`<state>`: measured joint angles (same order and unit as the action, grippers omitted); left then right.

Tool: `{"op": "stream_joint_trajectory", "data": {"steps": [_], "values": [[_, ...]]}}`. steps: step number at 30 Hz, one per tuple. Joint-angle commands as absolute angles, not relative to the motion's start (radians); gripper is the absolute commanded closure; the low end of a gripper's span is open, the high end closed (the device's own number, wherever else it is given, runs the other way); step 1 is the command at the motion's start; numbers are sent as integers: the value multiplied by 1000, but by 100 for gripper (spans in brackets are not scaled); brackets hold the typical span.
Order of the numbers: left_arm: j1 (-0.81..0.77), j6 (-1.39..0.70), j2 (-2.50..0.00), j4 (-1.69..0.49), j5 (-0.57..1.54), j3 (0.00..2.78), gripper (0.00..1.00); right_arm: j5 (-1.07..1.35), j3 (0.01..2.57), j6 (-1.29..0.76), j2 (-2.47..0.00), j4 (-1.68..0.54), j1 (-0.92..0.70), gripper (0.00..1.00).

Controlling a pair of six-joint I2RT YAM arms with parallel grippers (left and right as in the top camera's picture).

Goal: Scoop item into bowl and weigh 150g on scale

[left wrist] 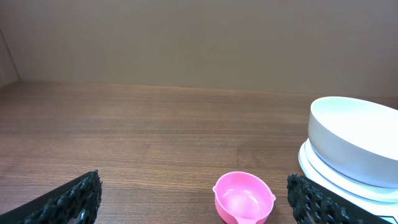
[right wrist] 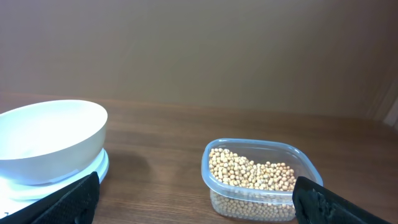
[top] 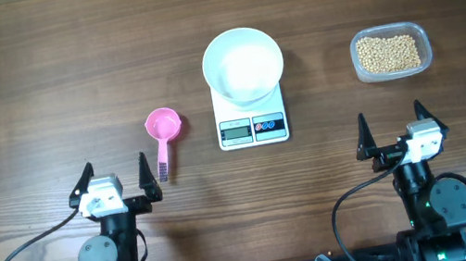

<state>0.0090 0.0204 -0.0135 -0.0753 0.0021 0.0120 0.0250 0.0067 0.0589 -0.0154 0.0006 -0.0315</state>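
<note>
Lying left of scale [top: 253, 130], pink scoop [top: 163, 125], tub [top: 427, 47] right

Setting: robot test bench, lab-type. Evidence: bare wood-grain table [top: 17, 71]; plain beige backdrop wall [left wrist: 199, 37]; left arm [top: 106, 249] and right arm [top: 431, 193] mounted at the near edge; cables [top: 336, 227] trailing; kitchen scale [top: 251, 118] and pink scoop [top: 162, 128] laid out.

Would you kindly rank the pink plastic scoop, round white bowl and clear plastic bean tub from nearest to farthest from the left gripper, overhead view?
1. Pink plastic scoop, just right of the left gripper.
2. Round white bowl, centre, on the white scale.
3. Clear plastic bean tub, far right.
</note>
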Motion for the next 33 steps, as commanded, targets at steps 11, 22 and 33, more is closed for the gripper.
{"op": "stream_joint_trajectory", "data": {"steps": [11, 22, 33], "values": [[18, 11, -3, -76, 14, 6, 0, 35, 5, 77, -9, 2, -36, 0], [18, 11, -3, -76, 14, 6, 0, 35, 5, 77, -9, 2, -36, 0], [18, 10, -3, -71, 77, 6, 0, 35, 5, 76, -9, 2, -36, 0]]}}
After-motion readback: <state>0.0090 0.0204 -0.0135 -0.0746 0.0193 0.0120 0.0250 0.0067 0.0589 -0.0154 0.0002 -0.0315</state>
